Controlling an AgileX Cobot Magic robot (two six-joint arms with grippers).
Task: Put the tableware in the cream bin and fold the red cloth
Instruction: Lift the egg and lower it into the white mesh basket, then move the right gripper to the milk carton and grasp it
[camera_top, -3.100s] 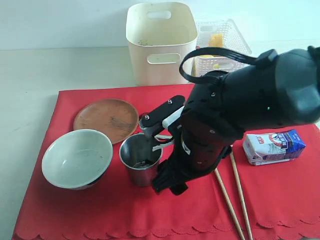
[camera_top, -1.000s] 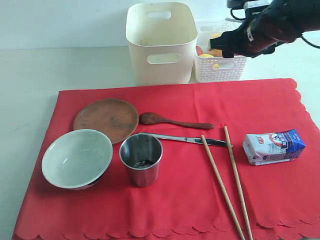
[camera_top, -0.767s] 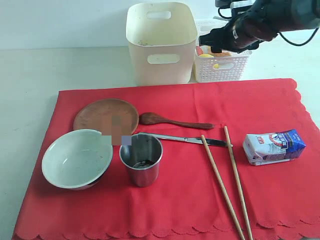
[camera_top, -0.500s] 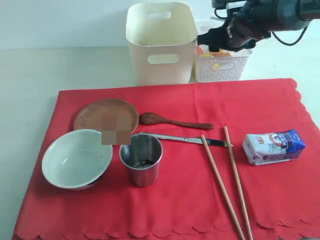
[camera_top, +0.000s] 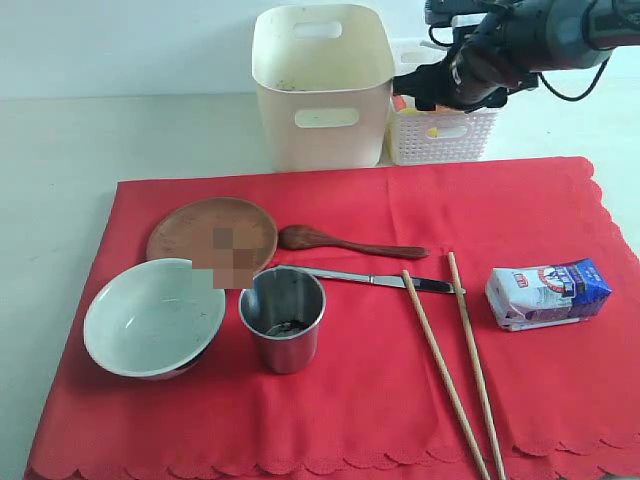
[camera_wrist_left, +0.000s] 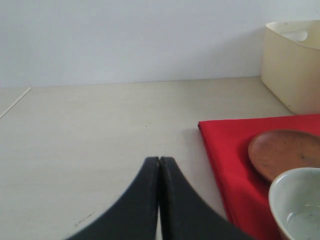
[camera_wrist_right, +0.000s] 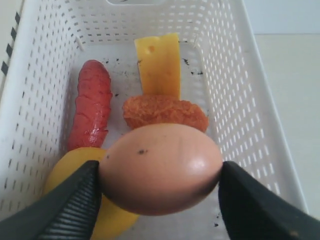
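Note:
The red cloth lies flat on the table. On it rest the brown plate, pale bowl, steel cup, wooden spoon, knife and two chopsticks. The cream bin stands behind the cloth. My right gripper is shut on a brown egg above the white lattice basket. My left gripper is shut on nothing, over bare table beside the cloth's edge.
The basket, right of the cream bin, holds a sausage, cheese, a lemon and an orange crumbed piece. A blue-white milk carton lies on the cloth's right side.
My right arm rose from beside the steel cup and went to the back right. Over the last second it shifted slightly left above the basket, egg still held.

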